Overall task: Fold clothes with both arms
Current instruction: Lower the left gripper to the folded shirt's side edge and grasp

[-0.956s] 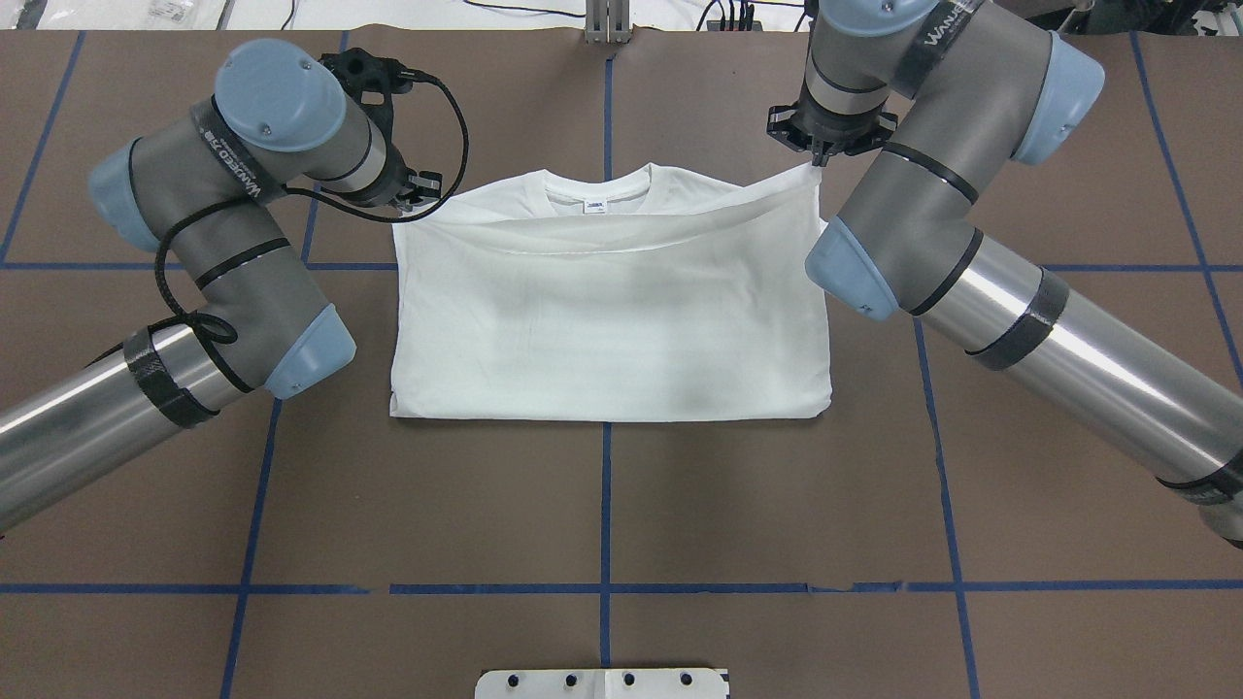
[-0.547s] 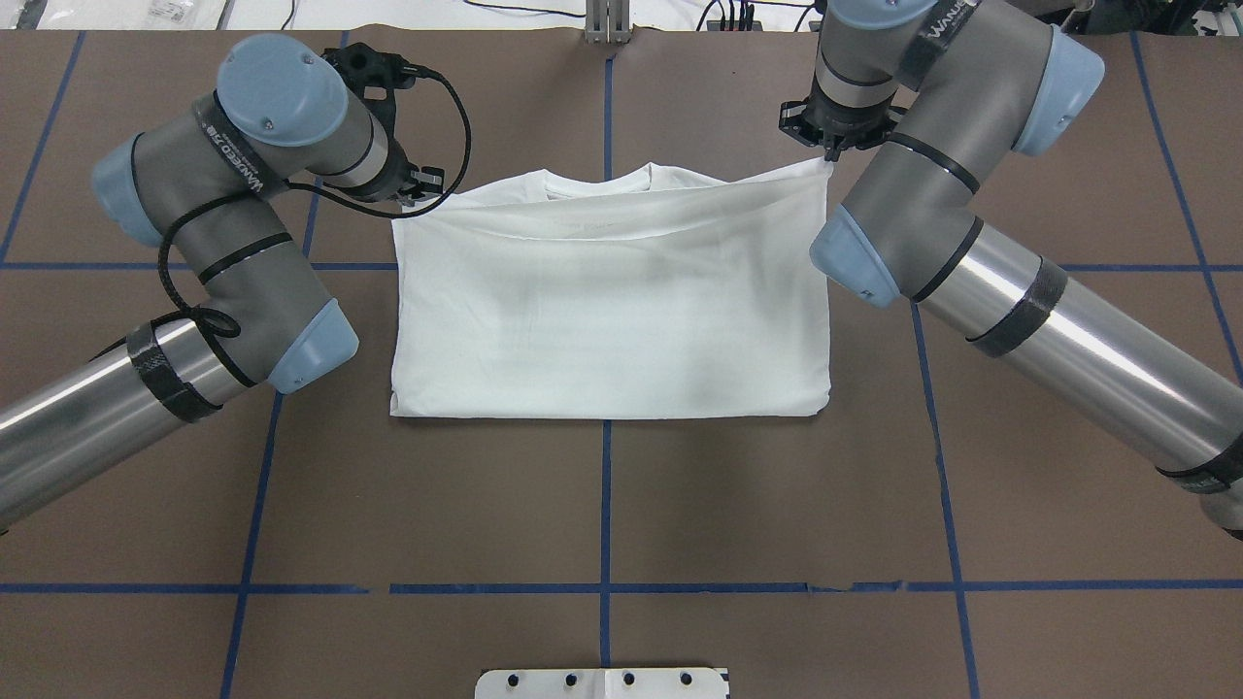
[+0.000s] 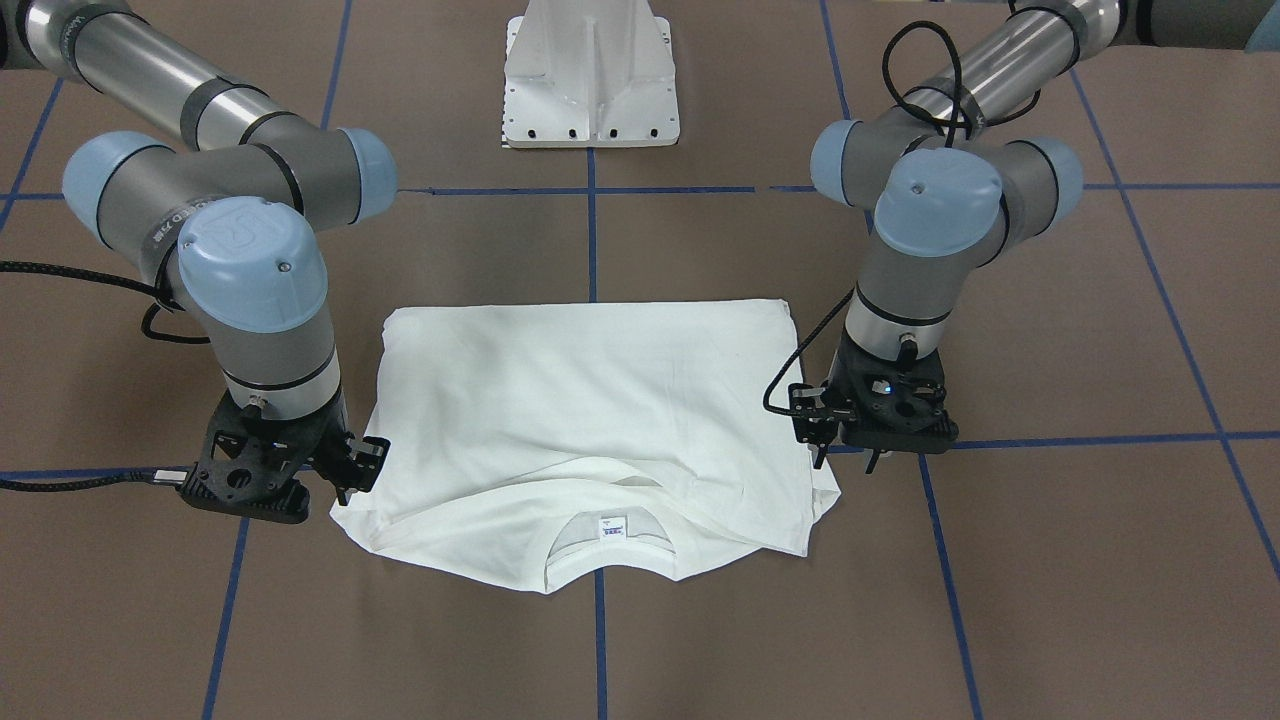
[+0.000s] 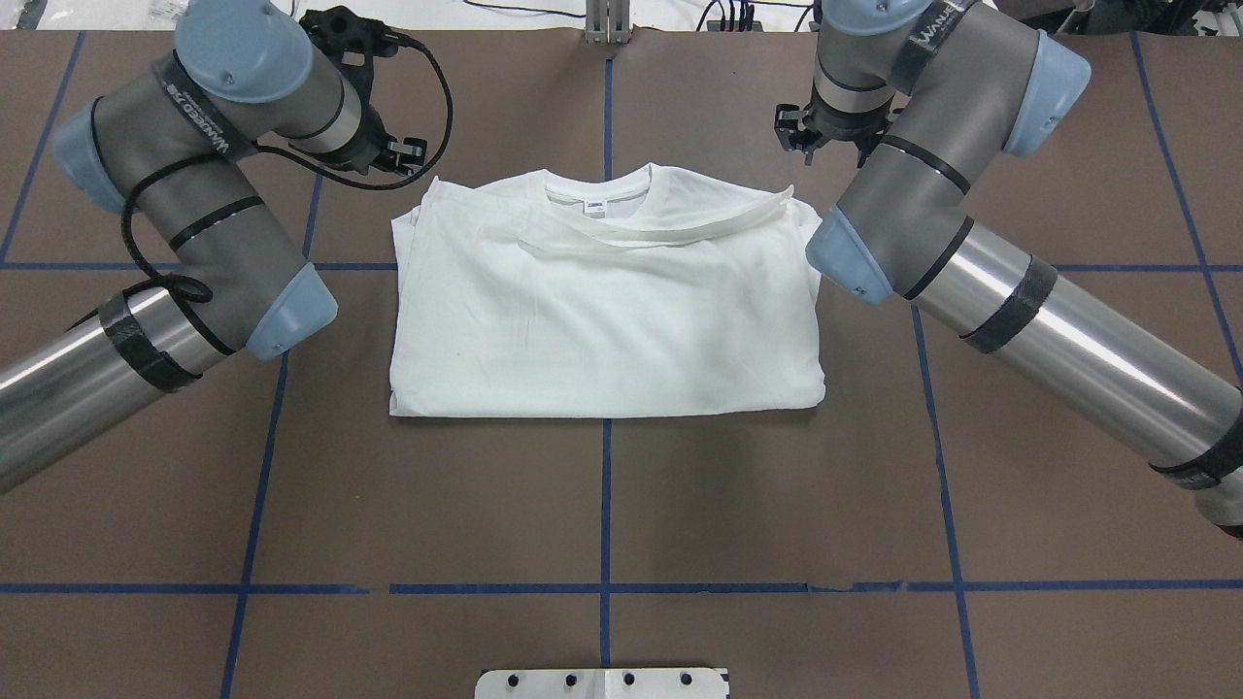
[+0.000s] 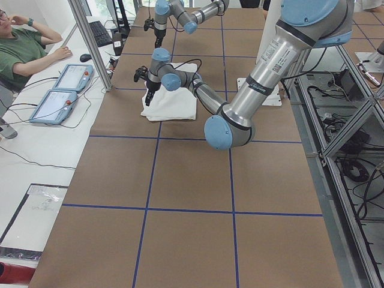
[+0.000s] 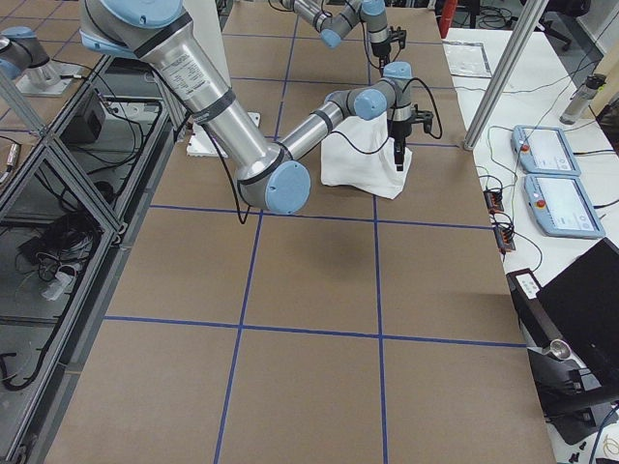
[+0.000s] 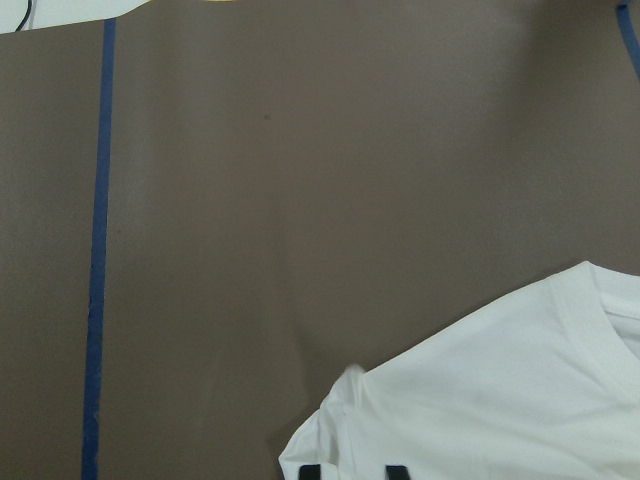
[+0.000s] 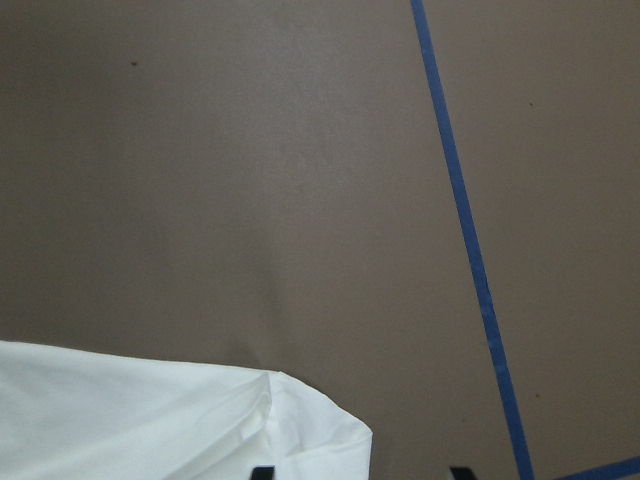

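Observation:
The white T-shirt (image 4: 602, 320) lies folded on the brown table, collar and neck label (image 4: 594, 206) at the far side. Its folded-over hem lies loose and rumpled just below the collar (image 3: 590, 400). My left gripper (image 4: 393, 155) hovers just off the shirt's far left corner, open and empty; it also shows in the front-facing view (image 3: 846, 458). My right gripper (image 4: 814, 136) hovers off the far right corner, open and empty, and shows in the front-facing view too (image 3: 352, 470). Each wrist view shows a shirt corner (image 7: 500, 400) (image 8: 150, 420) under parted fingertips.
The white pedestal base (image 4: 602, 682) stands at the table's near edge. Blue tape lines (image 4: 604, 485) grid the brown table. An operator (image 5: 24, 51) sits at a side desk with control tablets (image 5: 60, 93). Metal frame posts (image 6: 503, 68) stand beside the table.
Both grippers have let go of the hem, which dropped onto the shirt near the collar. The left arm has pulled away toward the far left; the right gripper has drawn slightly away.

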Available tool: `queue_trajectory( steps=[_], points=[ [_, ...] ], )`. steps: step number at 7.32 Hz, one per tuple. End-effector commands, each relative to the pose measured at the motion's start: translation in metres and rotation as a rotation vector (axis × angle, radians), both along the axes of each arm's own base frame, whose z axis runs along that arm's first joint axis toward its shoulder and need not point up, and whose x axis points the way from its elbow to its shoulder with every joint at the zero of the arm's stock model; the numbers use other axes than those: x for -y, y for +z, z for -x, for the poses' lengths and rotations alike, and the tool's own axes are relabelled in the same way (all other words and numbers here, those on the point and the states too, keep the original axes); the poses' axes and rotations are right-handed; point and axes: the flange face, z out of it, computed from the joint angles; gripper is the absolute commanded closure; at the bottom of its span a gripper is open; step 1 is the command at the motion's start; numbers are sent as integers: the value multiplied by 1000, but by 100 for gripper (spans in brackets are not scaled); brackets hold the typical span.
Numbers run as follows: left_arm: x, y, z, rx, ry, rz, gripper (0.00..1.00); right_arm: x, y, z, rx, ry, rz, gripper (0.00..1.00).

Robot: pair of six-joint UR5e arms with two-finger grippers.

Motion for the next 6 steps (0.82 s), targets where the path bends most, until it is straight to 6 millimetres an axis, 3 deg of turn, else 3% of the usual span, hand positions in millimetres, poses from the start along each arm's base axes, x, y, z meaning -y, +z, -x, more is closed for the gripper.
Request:
queue_trajectory(
  steps=[1, 2, 4, 5, 6],
  points=[
    [-33, 26, 17, -85, 35, -37, 0, 1, 1, 0, 20, -30, -44, 0],
    [-63, 40, 10, -147, 21, 22, 0, -1, 1, 1, 41, -38, -53, 0],
    [-124, 62, -41, -221, 46, 116, 0, -2, -1, 2, 52, -45, -48, 0],
    [-144, 81, -50, -240, 65, 128, 0, -2, -2, 2, 53, -45, -49, 0],
    [-149, 87, -52, -233, 69, 132, 0, -2, -2, 2, 54, -45, -51, 0]
  ],
)
